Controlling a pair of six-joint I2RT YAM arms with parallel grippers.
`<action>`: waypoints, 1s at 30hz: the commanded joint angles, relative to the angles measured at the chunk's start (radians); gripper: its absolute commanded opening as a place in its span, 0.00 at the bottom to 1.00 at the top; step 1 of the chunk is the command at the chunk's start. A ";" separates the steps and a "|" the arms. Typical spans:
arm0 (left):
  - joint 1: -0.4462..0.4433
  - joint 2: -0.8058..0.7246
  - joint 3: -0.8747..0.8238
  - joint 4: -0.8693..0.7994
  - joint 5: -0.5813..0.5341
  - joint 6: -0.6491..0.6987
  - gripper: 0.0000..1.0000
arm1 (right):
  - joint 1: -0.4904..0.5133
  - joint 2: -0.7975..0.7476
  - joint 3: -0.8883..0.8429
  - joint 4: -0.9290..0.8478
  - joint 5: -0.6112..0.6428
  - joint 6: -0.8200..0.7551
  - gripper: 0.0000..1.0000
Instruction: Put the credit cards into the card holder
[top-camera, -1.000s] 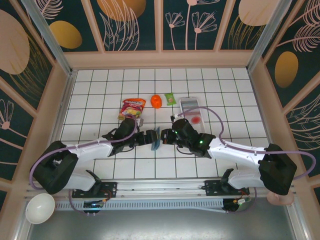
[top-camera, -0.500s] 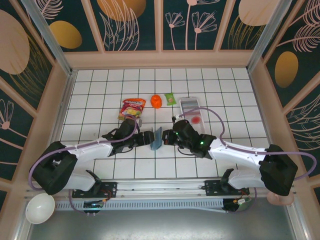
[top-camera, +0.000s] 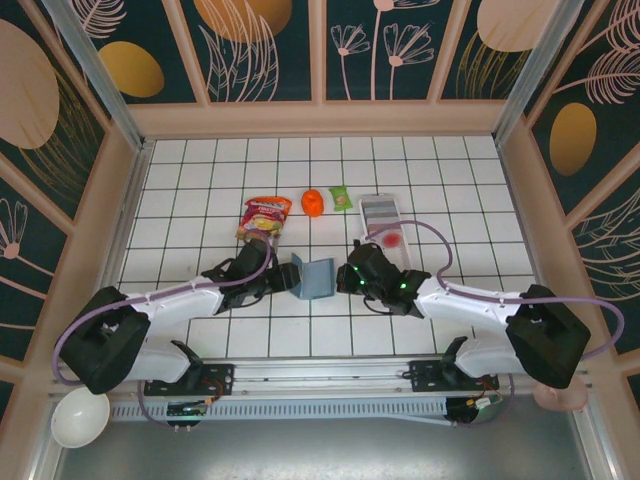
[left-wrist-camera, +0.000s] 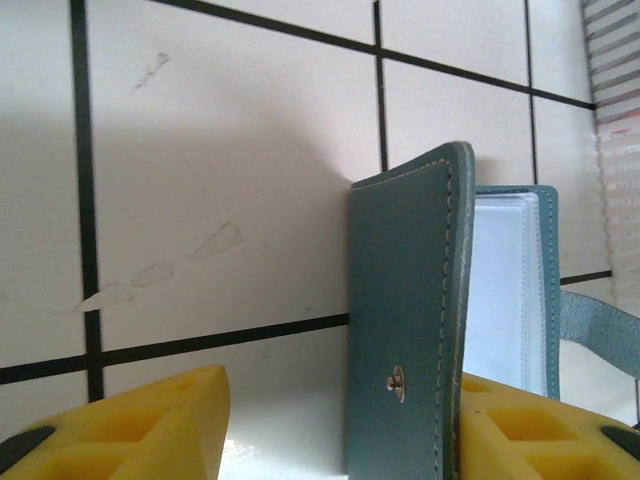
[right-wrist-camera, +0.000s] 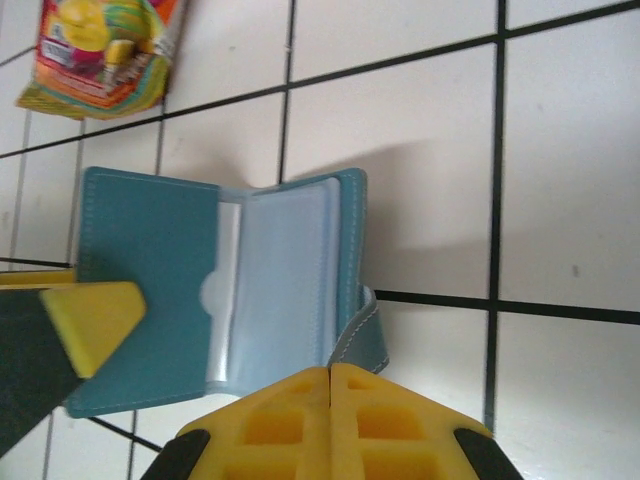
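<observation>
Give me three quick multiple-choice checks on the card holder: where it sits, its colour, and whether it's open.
1. Where is the card holder? A against the far wall. B at the far right edge. C between the two arms' fingers.
2. What colour is its cover? A teal. B red. C black.
3. Its state? A folded shut. B open. C torn in half.
Answers: C, the left fingers and right fingers flank it; A, the stitched cover is plainly teal; B, the clear inner sleeves are showing.
</observation>
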 joint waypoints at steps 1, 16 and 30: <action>-0.004 -0.032 -0.033 -0.053 -0.054 0.010 0.54 | -0.013 0.020 -0.014 -0.027 0.055 -0.008 0.00; -0.004 -0.099 -0.119 -0.058 -0.132 0.000 0.43 | -0.040 0.114 -0.011 -0.021 0.058 -0.033 0.00; -0.004 -0.091 -0.127 -0.036 -0.089 0.029 0.37 | 0.021 0.031 0.142 -0.182 0.137 -0.109 0.44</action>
